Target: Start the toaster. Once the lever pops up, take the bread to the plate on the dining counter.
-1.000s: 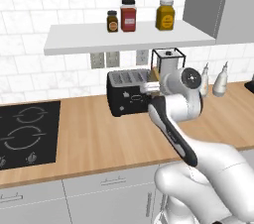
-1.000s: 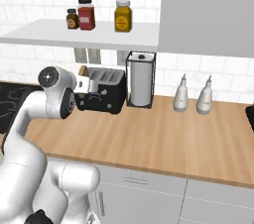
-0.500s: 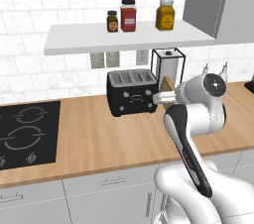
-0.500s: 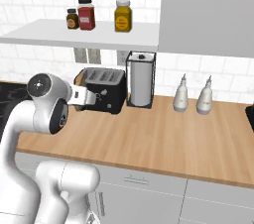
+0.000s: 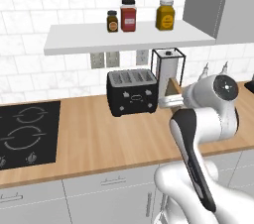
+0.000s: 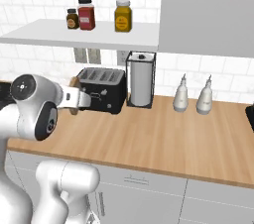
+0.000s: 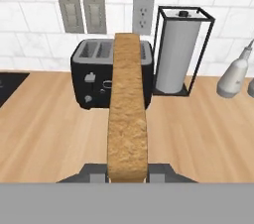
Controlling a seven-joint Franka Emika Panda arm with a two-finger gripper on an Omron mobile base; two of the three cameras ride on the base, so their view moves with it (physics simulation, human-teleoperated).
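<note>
Two dark fingertips (image 7: 94, 171) of our gripper (image 7: 127, 172) clamp the bread (image 7: 127, 114) edge-on, its long axis running away from the hand toward the toaster (image 7: 111, 74). We hold the slice in the air in front of the toaster, clear of its slots. We judge toasting and lifting done; carrying the bread to the plate on the dining counter remains.
</note>
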